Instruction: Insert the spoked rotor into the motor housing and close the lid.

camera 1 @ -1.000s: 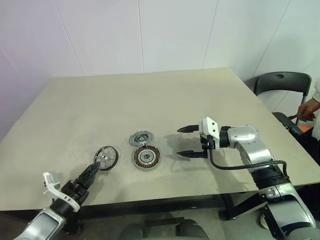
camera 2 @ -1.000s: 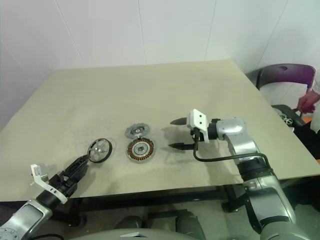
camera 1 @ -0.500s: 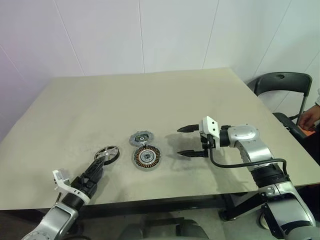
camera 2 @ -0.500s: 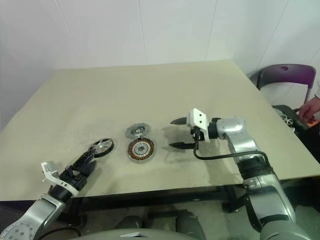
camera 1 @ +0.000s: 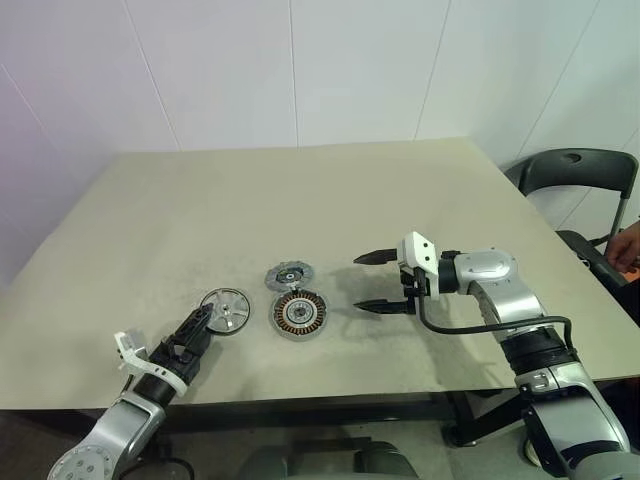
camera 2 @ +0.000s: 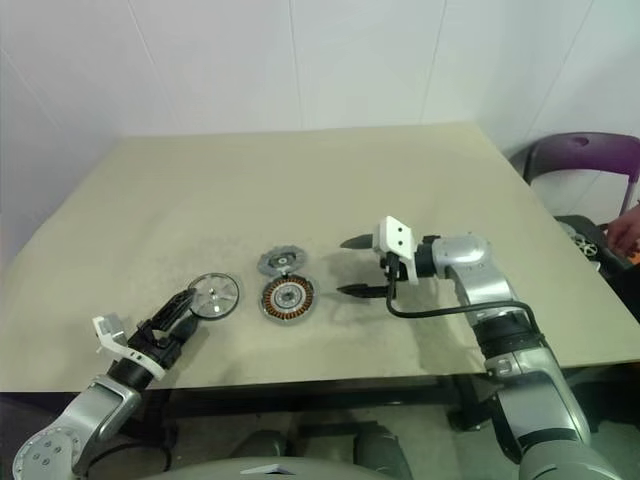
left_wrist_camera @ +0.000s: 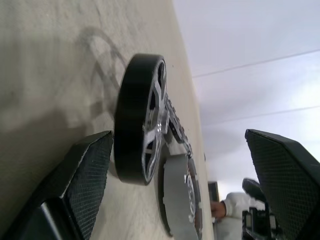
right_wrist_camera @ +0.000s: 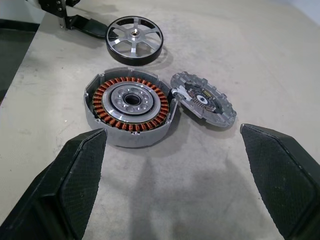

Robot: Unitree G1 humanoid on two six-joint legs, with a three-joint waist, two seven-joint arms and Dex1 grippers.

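Note:
The rotor, dark-rimmed with a silvery spoked face, sits tilted on the table at the left of the row. To its right is the motor housing with its copper windings. The small grey lid lies just behind the housing and touches its rim. My left gripper is open at the rotor's near left edge. In the left wrist view one finger sits close against the rotor's rim. My right gripper hangs open to the right of the housing, pointing at it, with nothing between its fingers.
The beige table has its front edge just behind my left wrist. A dark chair stands at the table's far right corner. A person's hand shows at the right edge.
The rotor stood tilted on its edge a second ago and is still tilted. My left gripper has crept forward to its rim. The right arm has not moved.

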